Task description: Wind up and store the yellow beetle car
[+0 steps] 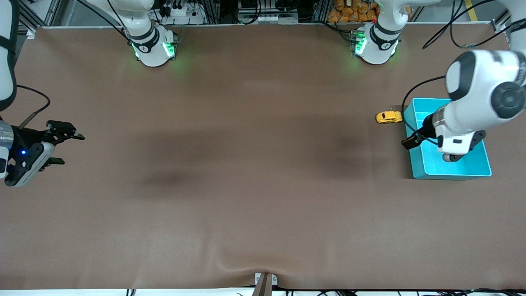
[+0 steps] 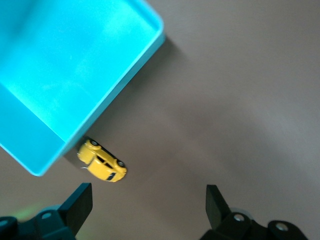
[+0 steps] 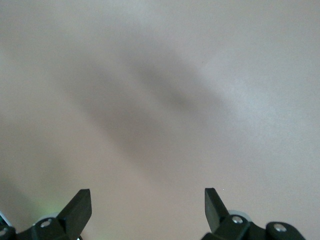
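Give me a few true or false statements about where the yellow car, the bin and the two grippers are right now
1. The yellow beetle car lies inside the cyan bin. False: it sits on the table beside the bin, outside its wall.
2. The left gripper is open and holds nothing. True.
3. The right gripper is shut on the car. False: it is open and empty, waiting at the right arm's end of the table.
4. The cyan bin has nothing visible in it. True.
5. The car stands on its wheels. True.
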Controlling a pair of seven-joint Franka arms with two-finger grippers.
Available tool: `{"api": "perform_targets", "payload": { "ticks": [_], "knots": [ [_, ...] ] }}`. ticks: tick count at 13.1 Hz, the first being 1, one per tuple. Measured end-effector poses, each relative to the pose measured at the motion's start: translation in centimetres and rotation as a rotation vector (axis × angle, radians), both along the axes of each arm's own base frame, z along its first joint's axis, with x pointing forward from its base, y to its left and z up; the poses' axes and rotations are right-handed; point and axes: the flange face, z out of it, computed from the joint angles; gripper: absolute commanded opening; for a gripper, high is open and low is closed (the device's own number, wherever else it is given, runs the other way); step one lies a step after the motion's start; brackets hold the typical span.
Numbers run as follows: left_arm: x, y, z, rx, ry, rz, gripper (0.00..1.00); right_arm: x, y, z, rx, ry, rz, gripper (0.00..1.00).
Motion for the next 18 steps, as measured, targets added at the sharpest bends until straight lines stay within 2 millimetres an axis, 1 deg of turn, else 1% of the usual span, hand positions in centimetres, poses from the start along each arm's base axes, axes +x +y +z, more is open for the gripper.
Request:
{"api": "perform_targets", "payload": {
  "ticks": [2, 3, 4, 6, 8, 11, 13, 15, 17, 18],
  "knots": [
    [-1.5, 0.3, -3.8, 0.053, 0.025, 0.256, 1.0, 0.1, 0.6, 1.3, -0.018, -0.008, -0.074, 1.0],
    [-2.0, 0.4, -5.1, 0.076, 0.039, 0.355, 1.0, 0.1, 0.6, 2.0, -0.027, -0.011, -0.12, 1.0],
    [-2.4, 0.5, -6.0, 0.093, 0.052, 0.419, 1.0, 0.0, 0.5, 2.6, -0.036, -0.011, -0.17, 1.0],
    [-3.2, 0.8, -7.7, 0.116, 0.066, 0.507, 1.0, -0.4, 0.5, 4.0, -0.05, -0.02, -0.251, 1.0],
    [-4.5, 1.3, -9.9, 0.131, 0.063, 0.585, 1.0, -1.1, 0.4, 6.0, -0.057, -0.045, -0.289, 1.0],
    [-7.1, 1.8, -13.0, 0.143, 0.075, 0.629, 1.0, -3.1, -0.5, 9.3, -0.074, -0.079, -0.334, 1.0],
    [-8.5, 2.0, -14.3, 0.152, 0.095, 0.635, 1.0, -4.7, -0.9, 10.2, -0.115, -0.078, -0.364, 1.0],
    [-9.5, 2.5, -14.8, 0.154, 0.1, 0.647, 1.0, -5.8, -0.9, 10.5, -0.14, -0.067, -0.447, 1.0],
    [-10.7, 3.3, -15.1, 0.147, 0.083, 0.665, 1.0, -6.6, -0.8, 10.2, -0.148, -0.084, -0.532, 1.0],
    [-11.3, 3.7, -15.4, 0.142, 0.07, 0.674, 1.0, -7.0, -0.7, 9.8, -0.149, -0.096, -0.571, 1.0]
  ]
}}
